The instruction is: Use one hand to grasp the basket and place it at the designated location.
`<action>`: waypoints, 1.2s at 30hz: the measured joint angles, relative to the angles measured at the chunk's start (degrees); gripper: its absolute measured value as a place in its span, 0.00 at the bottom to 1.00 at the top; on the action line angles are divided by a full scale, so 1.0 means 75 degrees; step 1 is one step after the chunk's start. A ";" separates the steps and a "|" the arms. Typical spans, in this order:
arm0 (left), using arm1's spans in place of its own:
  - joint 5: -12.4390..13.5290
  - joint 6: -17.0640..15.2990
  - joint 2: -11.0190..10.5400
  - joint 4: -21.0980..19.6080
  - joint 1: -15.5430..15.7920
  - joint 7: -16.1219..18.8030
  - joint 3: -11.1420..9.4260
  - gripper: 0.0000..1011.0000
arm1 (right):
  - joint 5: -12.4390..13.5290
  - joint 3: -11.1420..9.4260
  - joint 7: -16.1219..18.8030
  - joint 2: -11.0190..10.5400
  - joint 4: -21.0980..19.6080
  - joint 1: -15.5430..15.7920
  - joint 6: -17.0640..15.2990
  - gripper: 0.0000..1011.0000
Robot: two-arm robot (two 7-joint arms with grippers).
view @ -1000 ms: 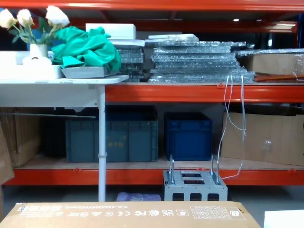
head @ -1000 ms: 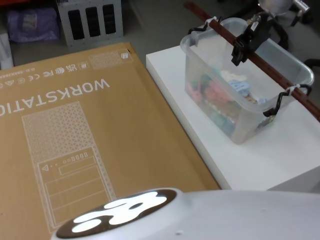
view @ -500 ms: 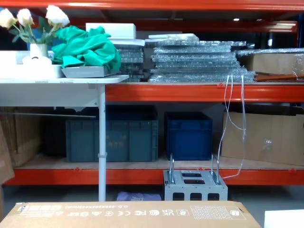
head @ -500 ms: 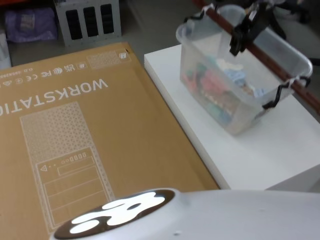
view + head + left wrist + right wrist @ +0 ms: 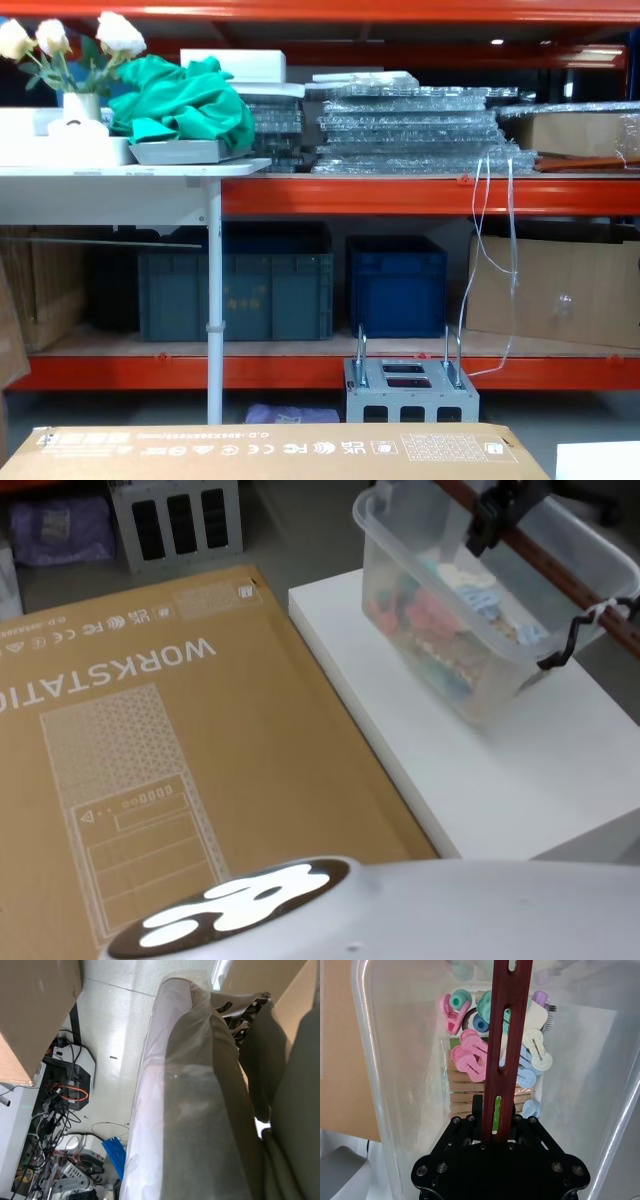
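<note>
Basket: the clear tub (image 5: 470, 610) hung above the far right part of the white platform (image 5: 470, 770), tilted, its near lower corner close to the surface; whether it touched could not be told. Pegs and small coloured items lay in its bottom.

Handle: the reddish-brown bar (image 5: 506, 1035) ran along the tub's long axis, from the far left to the near right in the head view, tied at the near end with a white zip tie and a black hook (image 5: 565, 645).

Right gripper: it (image 5: 492, 520) was clamped on the bar near the middle, from above, fingers narrow on either side of the wood. In the right wrist view the gripper (image 5: 496, 1122) sat squarely over the bar, which ran straight away from it over the tub's contents.

Left gripper: whether wide or narrow could not be told; the left wrist view gave a covered arm and floor clutter, well apart from the basket.

Key relation: the tub hung directly below the right gripper, held about mid-bar, so the load looked fairly balanced though the tub tipped.

Nearby: a brown cardboard box (image 5: 150, 750) lay just left of the platform.

Judgement: carrying stage; the set-down place was not evident.
</note>
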State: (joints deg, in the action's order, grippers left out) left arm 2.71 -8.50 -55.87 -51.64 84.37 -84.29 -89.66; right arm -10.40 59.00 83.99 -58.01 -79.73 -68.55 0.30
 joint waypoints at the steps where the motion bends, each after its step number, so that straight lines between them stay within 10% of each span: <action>1: 0.0000 0.0000 0.0000 -0.0002 0.0000 0.0000 0.0000 0.00 | 0.0000 -0.0043 0.0019 -0.0045 -0.0079 -0.0013 -0.0031 0.23; 25: -0.0001 0.0000 0.0000 -0.0001 0.0000 0.0000 0.0000 0.00 | -0.0098 -0.0463 0.0445 -0.0241 -0.0503 -0.0440 -0.0175 0.23; 36: -0.0001 0.0000 0.0000 -0.0002 0.0000 0.0000 0.0000 0.00 | -0.0084 -0.0299 0.0488 0.0321 -0.0072 -0.0715 0.0372 0.23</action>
State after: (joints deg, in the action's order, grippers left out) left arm 2.71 -8.50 -55.88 -51.65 84.37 -84.29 -89.66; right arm -11.03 56.76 87.65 -55.60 -80.27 -73.91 3.09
